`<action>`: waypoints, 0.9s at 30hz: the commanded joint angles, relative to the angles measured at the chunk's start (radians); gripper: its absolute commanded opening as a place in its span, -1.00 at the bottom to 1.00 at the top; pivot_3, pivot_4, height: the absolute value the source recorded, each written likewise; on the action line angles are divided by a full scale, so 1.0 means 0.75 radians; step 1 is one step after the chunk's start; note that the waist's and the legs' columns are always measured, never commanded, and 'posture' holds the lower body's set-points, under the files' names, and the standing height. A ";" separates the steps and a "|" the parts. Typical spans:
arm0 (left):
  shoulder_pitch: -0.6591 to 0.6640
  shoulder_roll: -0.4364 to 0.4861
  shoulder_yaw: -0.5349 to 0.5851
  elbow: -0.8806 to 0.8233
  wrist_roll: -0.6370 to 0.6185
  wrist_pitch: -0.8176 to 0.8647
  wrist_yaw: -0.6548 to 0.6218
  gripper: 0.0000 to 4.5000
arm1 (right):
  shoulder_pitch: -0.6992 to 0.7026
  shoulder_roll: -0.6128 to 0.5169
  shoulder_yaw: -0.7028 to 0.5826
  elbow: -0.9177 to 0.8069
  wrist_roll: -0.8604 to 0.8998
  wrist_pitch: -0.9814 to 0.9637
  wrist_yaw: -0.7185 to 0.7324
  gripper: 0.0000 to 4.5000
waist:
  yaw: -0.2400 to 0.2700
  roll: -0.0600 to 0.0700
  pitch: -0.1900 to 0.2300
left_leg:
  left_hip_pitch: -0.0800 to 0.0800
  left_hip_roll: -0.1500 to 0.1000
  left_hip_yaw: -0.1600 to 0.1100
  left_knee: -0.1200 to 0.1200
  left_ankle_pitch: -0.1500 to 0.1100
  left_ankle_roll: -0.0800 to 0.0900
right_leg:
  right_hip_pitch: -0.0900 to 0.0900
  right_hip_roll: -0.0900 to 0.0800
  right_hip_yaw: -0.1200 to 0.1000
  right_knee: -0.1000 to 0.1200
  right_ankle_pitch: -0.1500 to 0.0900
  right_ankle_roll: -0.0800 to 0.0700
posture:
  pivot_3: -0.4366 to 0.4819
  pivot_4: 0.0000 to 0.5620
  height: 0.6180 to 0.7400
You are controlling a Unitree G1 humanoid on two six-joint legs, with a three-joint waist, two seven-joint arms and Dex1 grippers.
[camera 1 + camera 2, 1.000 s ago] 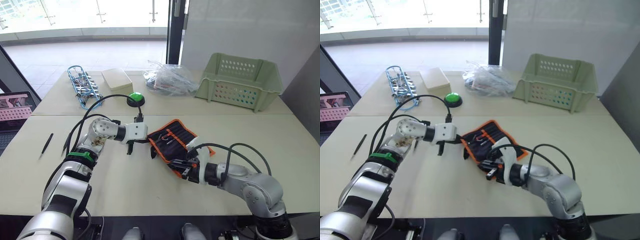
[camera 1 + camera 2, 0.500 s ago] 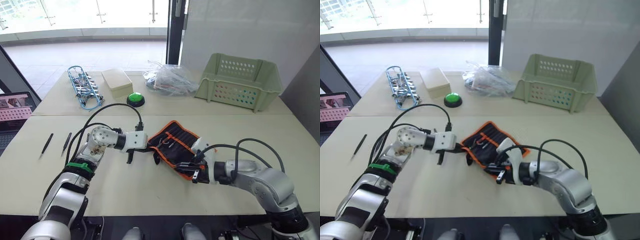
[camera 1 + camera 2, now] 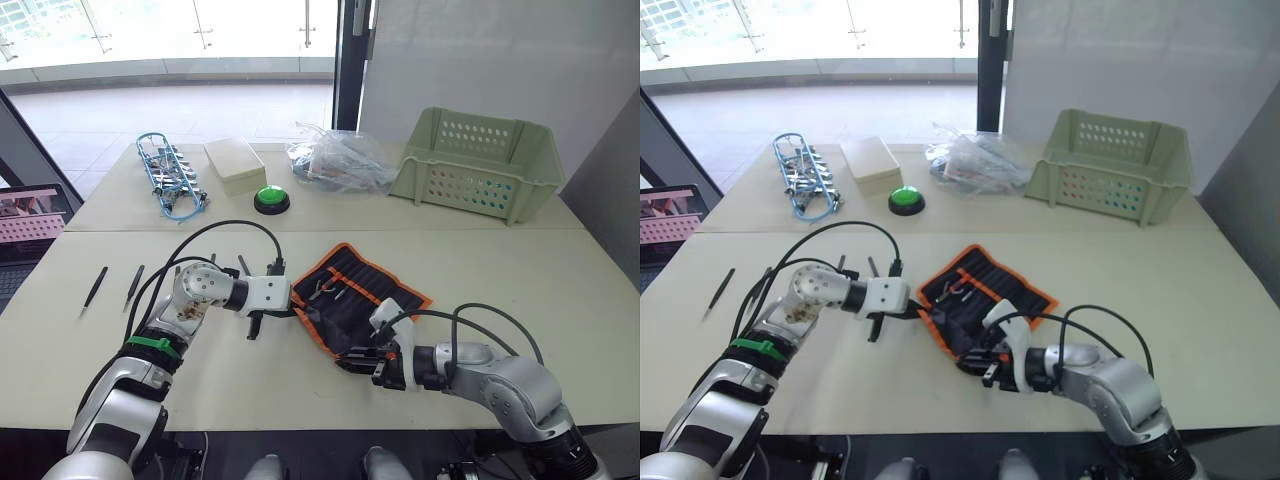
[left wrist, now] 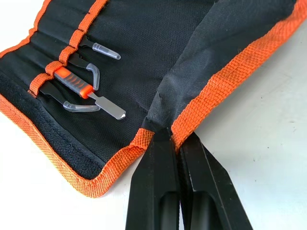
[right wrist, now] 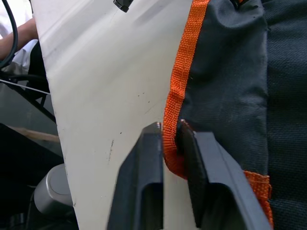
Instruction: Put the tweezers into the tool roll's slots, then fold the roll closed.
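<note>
Two grippers of mine are on the tool roll (image 3: 362, 297), which lies open on the table (image 3: 560, 300) in front of me. My left gripper (image 4: 173, 139) has its fingers pressed together on the orange edging at the roll's corner, near its left side. My right gripper (image 5: 169, 139) is slightly open around the orange edge at the roll's near side, the fabric loose between the two fingers. In the slots (image 4: 67, 50) sit a few tools, among them one with an orange grip and a flat metal tip. Four tweezers lie loose on the table: two (image 3: 93, 291) well off to my left, and two more (image 3: 840, 263) just behind my left forearm. Farther back stand a green button (image 3: 270, 198), a pale box (image 3: 234, 165), a blue-wire bundle of clips (image 3: 167, 175), a clear bag (image 3: 340, 158) and a pale green basket (image 3: 480, 165).
</note>
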State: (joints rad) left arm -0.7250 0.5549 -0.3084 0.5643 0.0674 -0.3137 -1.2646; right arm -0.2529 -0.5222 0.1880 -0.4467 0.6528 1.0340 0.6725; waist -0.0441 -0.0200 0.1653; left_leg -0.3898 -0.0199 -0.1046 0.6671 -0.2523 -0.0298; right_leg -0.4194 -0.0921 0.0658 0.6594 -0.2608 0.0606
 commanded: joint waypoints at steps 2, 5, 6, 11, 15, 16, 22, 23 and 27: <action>0.013 0.015 -0.013 0.046 0.011 -0.003 -0.026 -1.00 | 0.002 -0.034 -0.132 -0.057 0.172 0.045 0.090 0.14 | 0.000 0.000 0.000 | 0.000 0.000 0.000 0.000 0.000 0.000 | 0.000 0.000 0.000 0.000 0.000 0.000 | -0.05 -0.47 1.00; 0.008 0.015 -0.014 0.055 0.008 -0.011 -0.027 -1.00 | -0.032 -0.010 -0.269 -0.035 0.347 0.086 0.110 0.61 | 0.000 0.000 0.000 | 0.001 0.000 0.000 0.000 0.000 0.000 | 0.001 0.000 0.000 0.001 0.000 0.000 | -0.05 -0.47 1.00; 0.006 0.016 -0.014 0.060 0.008 -0.015 -0.027 -1.00 | -0.047 0.009 -0.303 -0.023 0.394 0.092 0.102 0.76 | -0.001 0.000 0.000 | 0.001 0.000 0.000 0.000 0.000 0.000 | 0.001 0.000 0.000 0.000 0.000 0.000 | -0.05 -0.47 1.00; -0.004 0.017 -0.013 0.074 0.024 -0.067 0.000 -1.00 | -0.103 0.098 -0.288 0.075 0.245 -0.056 -0.029 0.96 | -0.001 0.000 0.000 | 0.003 0.000 0.000 0.000 0.000 0.000 | 0.001 0.000 0.000 0.004 0.000 0.000 | -0.05 -0.47 1.00; -0.005 0.018 0.001 0.071 -0.002 -0.039 -0.013 -1.00 | -0.068 0.126 -0.208 0.148 0.138 -0.156 -0.023 0.54 | -0.002 -0.001 -0.001 | 0.001 0.000 0.000 0.001 0.000 0.000 | 0.000 0.000 0.000 0.004 0.000 0.000 | -0.05 -0.47 1.00; -0.005 0.016 0.007 0.070 -0.017 -0.019 -0.026 -1.00 | -0.054 0.134 -0.182 0.168 0.107 -0.188 -0.014 0.43 | -0.002 -0.001 -0.001 | 0.002 0.000 0.000 0.001 0.000 0.000 | 0.000 0.000 0.000 0.004 0.000 0.000 | -0.05 -0.47 1.00; -0.007 0.015 0.037 0.044 -0.072 0.036 -0.054 -0.46 | -0.015 0.156 -0.081 0.248 -0.021 -0.297 0.006 -0.50 | -0.003 -0.001 -0.001 | 0.002 0.000 0.000 0.001 0.000 0.000 | -0.001 0.000 0.000 0.005 0.000 0.000 | -0.05 -0.47 1.00; -0.008 0.015 0.042 0.040 -0.078 0.042 -0.058 -0.32 | -0.012 0.155 -0.071 0.255 -0.035 -0.308 0.009 -0.63 | -0.003 -0.001 -0.001 | 0.002 0.000 0.000 0.001 0.000 0.000 | -0.001 0.000 0.000 0.005 0.000 0.000 | -0.05 -0.47 1.00; 0.043 0.065 0.097 -0.136 -0.272 0.374 -0.244 0.29 | 0.017 0.142 -0.013 0.311 -0.117 -0.366 0.041 -1.00 | -0.008 0.000 -0.001 | 0.001 0.000 0.000 0.001 0.000 0.000 | 0.000 0.000 0.000 0.005 0.000 0.000 | -0.05 -0.47 1.00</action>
State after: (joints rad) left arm -0.6968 0.5830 -0.2695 0.5300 -0.0703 -0.1209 -1.3922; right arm -0.2561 -0.4072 0.1665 -0.2300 0.5926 0.7807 0.6915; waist -0.0497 -0.0203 0.1648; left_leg -0.3886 -0.0197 -0.1047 0.6680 -0.2523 -0.0298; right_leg -0.4197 -0.0918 0.0658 0.6632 -0.2608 0.0605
